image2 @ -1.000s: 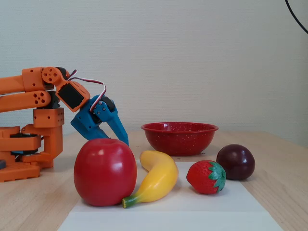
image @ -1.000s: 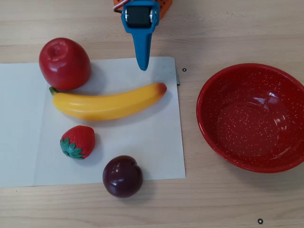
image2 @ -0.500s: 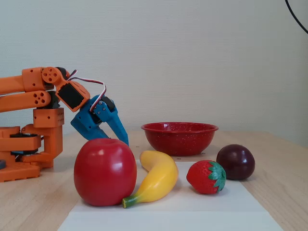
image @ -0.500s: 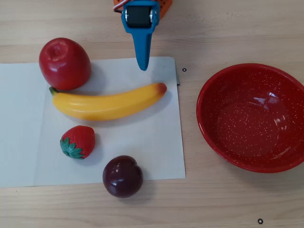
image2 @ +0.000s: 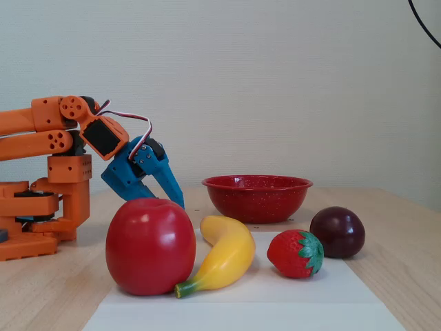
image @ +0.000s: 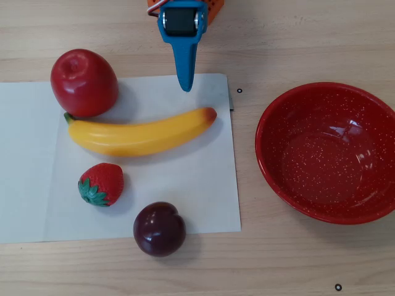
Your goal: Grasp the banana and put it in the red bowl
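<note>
Yellow banana point(image: 139, 134) lies on white paper point(image: 203, 203), ungrasped | red bowl point(image: 330, 151) empty, well apart on bench point(image: 296, 37) | end effector point(image: 185, 86) clenched, empty, above paper edge near banana | progress: grasp, transfer and release all pending

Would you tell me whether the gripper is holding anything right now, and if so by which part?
Nothing is held. The gripper is shut and empty, apart from the banana.
</note>
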Controlling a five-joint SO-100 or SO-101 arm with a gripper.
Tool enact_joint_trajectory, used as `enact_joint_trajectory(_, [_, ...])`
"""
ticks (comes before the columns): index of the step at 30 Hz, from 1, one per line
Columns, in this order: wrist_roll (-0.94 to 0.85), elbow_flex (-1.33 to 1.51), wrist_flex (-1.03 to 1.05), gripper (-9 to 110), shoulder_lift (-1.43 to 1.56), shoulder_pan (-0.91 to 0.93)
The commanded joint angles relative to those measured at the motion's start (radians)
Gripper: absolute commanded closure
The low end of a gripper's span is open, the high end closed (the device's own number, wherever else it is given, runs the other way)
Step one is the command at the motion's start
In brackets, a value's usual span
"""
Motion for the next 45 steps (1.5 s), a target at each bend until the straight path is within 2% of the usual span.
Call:
enact_joint_trajectory(1, [0.009,0.015,0.002,101,0.009,0.011])
enact_joint_trajectory(9, [0.063,-0.037,-0.029,101,-0.086,-0.021])
enact_joint_trajectory(19, [0.087,-0.279,0.06,101,-0.298,-0.066])
enact_joint_trajectory(38, [0.186,-1.014,0.454,101,-0.879,-0.158])
enact_joint_trajectory(45, [0.206,-1.281,0.526,101,-1.123,-0.184])
